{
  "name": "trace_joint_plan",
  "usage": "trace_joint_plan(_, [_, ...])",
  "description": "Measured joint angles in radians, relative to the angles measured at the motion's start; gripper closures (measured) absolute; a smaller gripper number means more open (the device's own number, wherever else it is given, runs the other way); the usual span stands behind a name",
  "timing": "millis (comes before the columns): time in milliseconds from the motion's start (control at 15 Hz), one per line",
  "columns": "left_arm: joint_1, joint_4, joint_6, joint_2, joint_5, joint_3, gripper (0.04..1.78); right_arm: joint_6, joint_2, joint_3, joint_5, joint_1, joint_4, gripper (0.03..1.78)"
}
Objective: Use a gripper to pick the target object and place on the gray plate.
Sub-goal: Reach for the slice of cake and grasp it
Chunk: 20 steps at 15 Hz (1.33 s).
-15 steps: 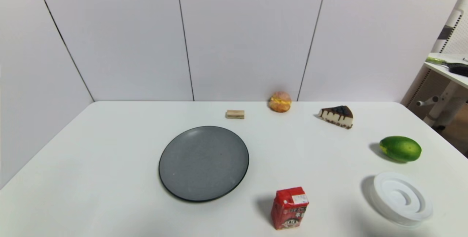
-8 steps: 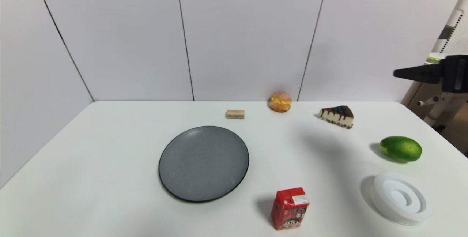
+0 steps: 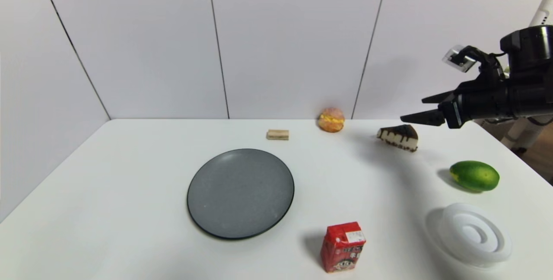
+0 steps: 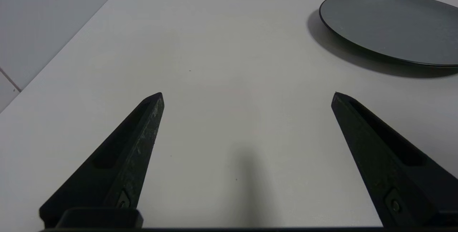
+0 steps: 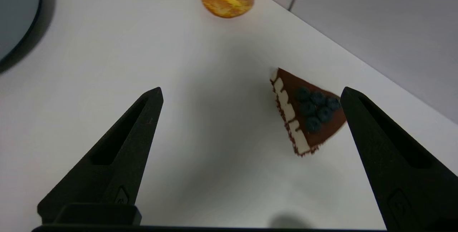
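Gray plate mid-frame has nothing on it; right gripper, fingers spread wide, hovers above the cake slice upper right. Left gripper spread too.

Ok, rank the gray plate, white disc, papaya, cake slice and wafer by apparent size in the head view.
1. gray plate
2. white disc, though it lies nearer the camera
3. papaya
4. cake slice
5. wafer
The cake and wafer sit farthest back, so they look smaller than they are.
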Motion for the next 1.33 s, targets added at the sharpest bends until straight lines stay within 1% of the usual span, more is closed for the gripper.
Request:
trace_joint_plan(67, [0.0,0.0,0.0,0.0,0.0,0.0,0.13,-0.1,0.043,-0.017,0.101,-0.033,0.005,0.1])
trace_joint_plan(133, [0.0,0.0,0.0,0.0,0.0,0.0,0.13,-0.194,0.08,-0.032,0.182,-0.063,0.01,0.1])
trace_joint_plan(200, [0.0,0.0,0.0,0.0,0.0,0.0,0.13,-0.28,0.115,-0.048,0.238,-0.087,0.011,0.1])
trace_joint_plan(267, [0.0,0.0,0.0,0.0,0.0,0.0,0.13,-0.355,0.15,-0.067,0.266,-0.105,0.012,0.1])
trace_joint_plan(333, [0.0,0.0,0.0,0.0,0.0,0.0,0.13,-0.4,0.179,-0.09,0.272,-0.115,0.011,0.1])
trace_joint_plan(400, [0.0,0.0,0.0,0.0,0.0,0.0,0.13,-0.422,0.205,-0.112,0.276,-0.12,0.008,0.1])
trace_joint_plan(733, [0.0,0.0,0.0,0.0,0.0,0.0,0.13,-0.453,0.33,-0.242,0.287,-0.12,-0.002,0.1])
trace_joint_plan(867, [0.0,0.0,0.0,0.0,0.0,0.0,0.13,-0.449,0.374,-0.294,0.284,-0.119,0.016,0.1])
trace_joint_plan(1067, [0.0,0.0,0.0,0.0,0.0,0.0,0.13,-0.447,0.421,-0.361,0.284,-0.117,0.085,0.1])
trace_joint_plan(1200, [0.0,0.0,0.0,0.0,0.0,0.0,0.13,-0.443,0.449,-0.391,0.282,-0.114,0.097,0.1])
trace_joint_plan(1333, [0.0,0.0,0.0,0.0,0.0,0.0,0.13,-0.444,0.463,-0.407,0.281,-0.11,0.146,0.1])
